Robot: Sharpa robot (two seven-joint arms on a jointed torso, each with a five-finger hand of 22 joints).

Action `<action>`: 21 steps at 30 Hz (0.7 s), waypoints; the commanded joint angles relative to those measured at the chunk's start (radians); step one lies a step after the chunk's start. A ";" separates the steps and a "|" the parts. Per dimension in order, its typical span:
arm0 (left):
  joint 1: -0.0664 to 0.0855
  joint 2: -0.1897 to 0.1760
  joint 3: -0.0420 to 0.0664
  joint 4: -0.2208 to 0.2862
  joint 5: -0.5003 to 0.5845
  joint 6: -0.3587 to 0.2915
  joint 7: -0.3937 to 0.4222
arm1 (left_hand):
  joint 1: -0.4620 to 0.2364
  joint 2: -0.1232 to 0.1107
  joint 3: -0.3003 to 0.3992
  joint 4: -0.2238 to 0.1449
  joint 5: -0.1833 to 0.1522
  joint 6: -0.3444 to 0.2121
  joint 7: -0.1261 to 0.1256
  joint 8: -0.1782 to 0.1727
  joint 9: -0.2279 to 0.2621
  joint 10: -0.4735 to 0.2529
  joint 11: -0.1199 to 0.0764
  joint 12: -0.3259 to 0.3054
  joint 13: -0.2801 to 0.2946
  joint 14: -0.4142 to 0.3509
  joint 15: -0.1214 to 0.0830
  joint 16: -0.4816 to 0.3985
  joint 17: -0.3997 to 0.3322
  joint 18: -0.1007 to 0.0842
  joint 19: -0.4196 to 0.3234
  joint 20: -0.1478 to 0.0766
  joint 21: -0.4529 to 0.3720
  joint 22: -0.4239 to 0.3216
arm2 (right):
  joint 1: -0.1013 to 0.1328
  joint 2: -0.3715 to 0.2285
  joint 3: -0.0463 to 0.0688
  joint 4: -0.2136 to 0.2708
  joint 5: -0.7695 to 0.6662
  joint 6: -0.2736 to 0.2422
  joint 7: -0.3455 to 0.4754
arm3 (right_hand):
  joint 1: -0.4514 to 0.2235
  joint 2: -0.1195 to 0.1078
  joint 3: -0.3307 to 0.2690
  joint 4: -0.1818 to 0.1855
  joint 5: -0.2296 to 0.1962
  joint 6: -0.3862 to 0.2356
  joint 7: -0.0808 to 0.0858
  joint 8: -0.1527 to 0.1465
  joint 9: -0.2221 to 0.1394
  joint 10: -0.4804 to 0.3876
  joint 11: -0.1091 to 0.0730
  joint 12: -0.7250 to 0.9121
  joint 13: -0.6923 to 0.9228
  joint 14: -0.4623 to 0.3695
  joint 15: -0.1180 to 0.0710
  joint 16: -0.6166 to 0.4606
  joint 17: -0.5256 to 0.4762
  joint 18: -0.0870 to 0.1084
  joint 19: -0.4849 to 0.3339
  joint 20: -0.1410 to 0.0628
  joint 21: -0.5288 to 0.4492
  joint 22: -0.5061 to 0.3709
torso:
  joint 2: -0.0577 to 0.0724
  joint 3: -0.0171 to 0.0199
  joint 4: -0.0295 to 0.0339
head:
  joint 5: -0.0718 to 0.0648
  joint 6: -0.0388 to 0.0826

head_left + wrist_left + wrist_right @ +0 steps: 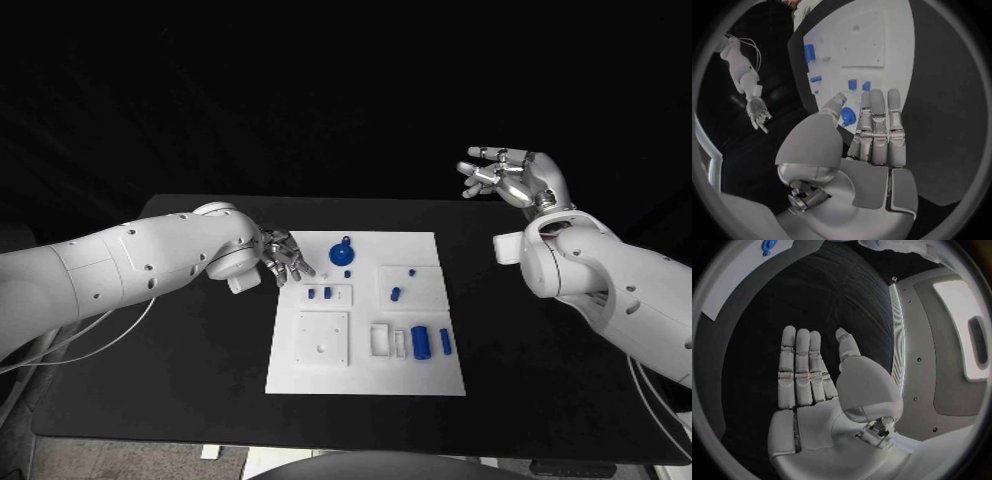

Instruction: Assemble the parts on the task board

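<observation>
Both hands are empty, so no part is being carried. The left hand (283,257) hangs with fingers stretched out and apart at the left edge of the white task board (433,375), holding nothing, its fingertips near a round blue part (342,254) that sits at the board's far end. The right hand (508,180) is raised well clear beyond the table's far right corner, partly open, fingers close together, also holding nothing. The board lies in the middle of the black table (159,370). On it, small blue pegs (327,293) stand or lie near the centre, and a larger blue cylinder (420,342) with a slimmer blue piece (446,342) beside it rest toward the near right. A square white plate (323,338) at the near left shows nothing blue on it. Judging by the scattered pieces, assembly appears barely begun, with most parts still to be placed; which are already seated cannot be told.
</observation>
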 commanded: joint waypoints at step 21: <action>-0.003 0.170 -0.072 -0.121 -0.441 -0.301 0.553 | 0.167 0.017 -0.020 -0.212 -0.171 0.250 -0.016 -0.293 -0.154 -0.064 0.035 -0.101 -0.018 0.060 0.010 -0.183 -0.014 0.044 -0.050 0.014 0.022 0.184 | 0.000 0.014 0.000 -0.006 0.017 0.042 0.000 | -0.017 0.020 0.087 -0.093 0.014 0.022 0.005 -0.003 0.000 0.024 0.006 -0.087 -0.197 0.000 0.017 -0.046 -0.196 -0.014 0.008 0.012 -0.072 -0.094 | 0.003 -0.0020 -0.0026 | -0.003 0.025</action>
